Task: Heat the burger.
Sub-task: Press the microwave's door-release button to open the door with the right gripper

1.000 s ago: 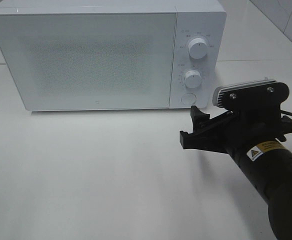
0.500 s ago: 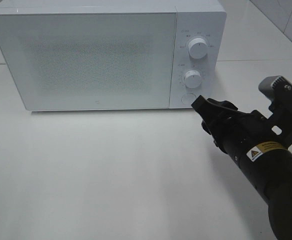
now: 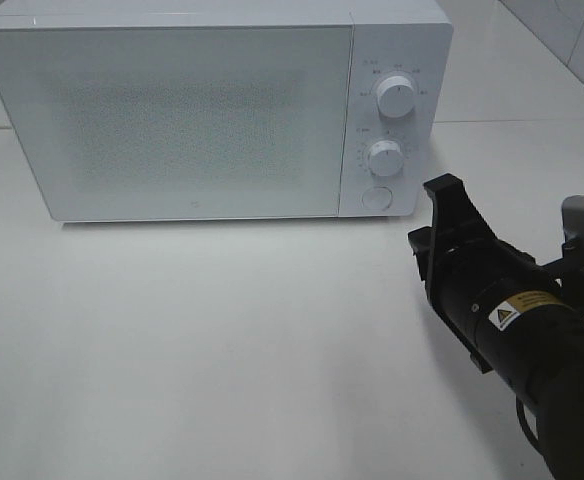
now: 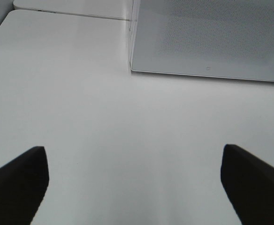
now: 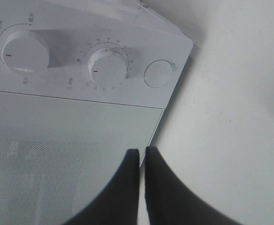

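Right arm (image 3: 532, 340) comes in from the lower right corner of the high view and angles up toward the microwave (image 3: 192, 120). Its right tool (image 3: 442, 190) is rolled onto its side and pinched narrow, fingers together with nothing between them. The tips sit near the control panel's lower end, just off the round button (image 3: 376, 197), and a strip of bench (image 3: 222, 340) shows between them and the microwave. From the right wrist camera the closed fingers point at the seam where the door meets the panel, with the upper knob (image 3: 396, 97) and lower knob (image 3: 384, 157) both in plain sight.

The left tool (image 4: 133, 154) only shows in its own wrist view: two dark fingertips spread wide, holding nothing, above bare bench, with the microwave's front corner ahead.

Hard to make out: the microwave door is shut and its dotted front is too frosted to see inside. The right arm gets cut off by the frame edges, and the left arm doesn't show in the high view. The burger doesn't show in any of the three views, so I can't tell where it is.
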{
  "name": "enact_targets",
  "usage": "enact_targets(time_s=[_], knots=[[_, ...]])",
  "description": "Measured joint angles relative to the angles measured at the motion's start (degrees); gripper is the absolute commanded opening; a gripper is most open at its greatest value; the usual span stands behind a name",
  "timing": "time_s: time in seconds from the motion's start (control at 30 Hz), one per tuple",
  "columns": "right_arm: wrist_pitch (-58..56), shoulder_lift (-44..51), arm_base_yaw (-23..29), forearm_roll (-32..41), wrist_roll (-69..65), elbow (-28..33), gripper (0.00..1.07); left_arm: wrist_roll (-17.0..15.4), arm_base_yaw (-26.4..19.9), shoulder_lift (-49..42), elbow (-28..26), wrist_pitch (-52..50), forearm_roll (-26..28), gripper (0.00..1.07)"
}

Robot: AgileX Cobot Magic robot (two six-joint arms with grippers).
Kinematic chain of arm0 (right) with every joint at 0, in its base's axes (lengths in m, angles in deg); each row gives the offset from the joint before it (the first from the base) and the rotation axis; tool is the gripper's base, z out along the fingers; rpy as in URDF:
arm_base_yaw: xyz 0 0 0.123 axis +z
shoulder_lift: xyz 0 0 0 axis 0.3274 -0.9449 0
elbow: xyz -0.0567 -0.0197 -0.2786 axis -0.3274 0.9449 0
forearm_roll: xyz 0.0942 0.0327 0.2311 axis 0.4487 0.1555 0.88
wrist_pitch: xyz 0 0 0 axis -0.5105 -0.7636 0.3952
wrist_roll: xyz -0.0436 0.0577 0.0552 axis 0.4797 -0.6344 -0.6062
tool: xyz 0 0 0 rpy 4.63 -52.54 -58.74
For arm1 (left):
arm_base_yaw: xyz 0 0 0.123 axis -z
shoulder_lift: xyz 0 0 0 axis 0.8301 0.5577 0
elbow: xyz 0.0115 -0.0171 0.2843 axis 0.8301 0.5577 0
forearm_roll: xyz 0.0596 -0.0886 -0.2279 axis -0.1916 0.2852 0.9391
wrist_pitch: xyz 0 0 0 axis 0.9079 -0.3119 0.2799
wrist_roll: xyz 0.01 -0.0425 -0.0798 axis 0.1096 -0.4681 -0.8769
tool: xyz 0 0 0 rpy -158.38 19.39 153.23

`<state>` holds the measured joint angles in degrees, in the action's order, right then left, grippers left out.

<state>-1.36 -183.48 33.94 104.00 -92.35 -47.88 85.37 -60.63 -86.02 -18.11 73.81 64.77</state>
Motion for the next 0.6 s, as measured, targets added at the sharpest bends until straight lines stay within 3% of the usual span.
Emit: enact_targets(time_s=[0.6], knots=[[-0.8, -8.71, -1.66, 0.23, -7.16, -6.53, 0.0, 0.0, 0.0, 0.0, 0.0, 0.0, -0.06, 0.91]])
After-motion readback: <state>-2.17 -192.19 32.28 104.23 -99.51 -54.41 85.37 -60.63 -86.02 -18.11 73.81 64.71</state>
